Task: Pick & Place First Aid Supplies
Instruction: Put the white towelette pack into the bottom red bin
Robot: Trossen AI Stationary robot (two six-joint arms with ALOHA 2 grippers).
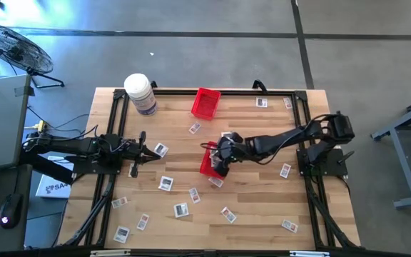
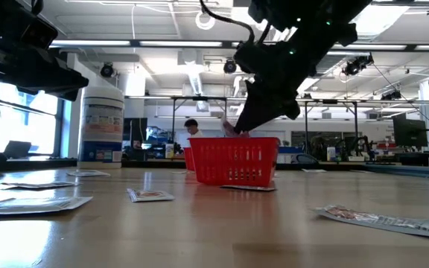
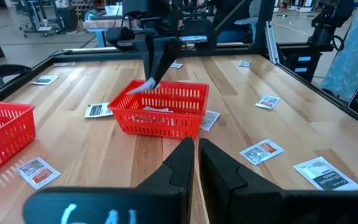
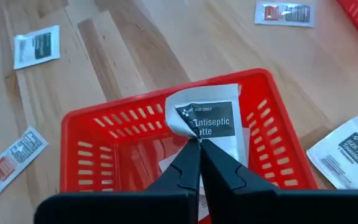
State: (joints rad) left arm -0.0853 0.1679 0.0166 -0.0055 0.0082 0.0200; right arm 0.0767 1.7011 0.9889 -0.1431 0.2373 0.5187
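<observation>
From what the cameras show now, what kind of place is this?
Probably a robotics lab or workshop: a wooden table on bare concrete, ceiling strip lights, and a person among workbenches and monitors behind.

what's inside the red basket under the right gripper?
The right gripper holds an antiseptic packet over the basket. At least one more white packet lies inside; the basket floor beneath is mostly bare.

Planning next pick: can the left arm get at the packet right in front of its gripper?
Probably yes. The left gripper is shut and empty, and the packet lies flat on bare table beside it, nothing between.
</observation>
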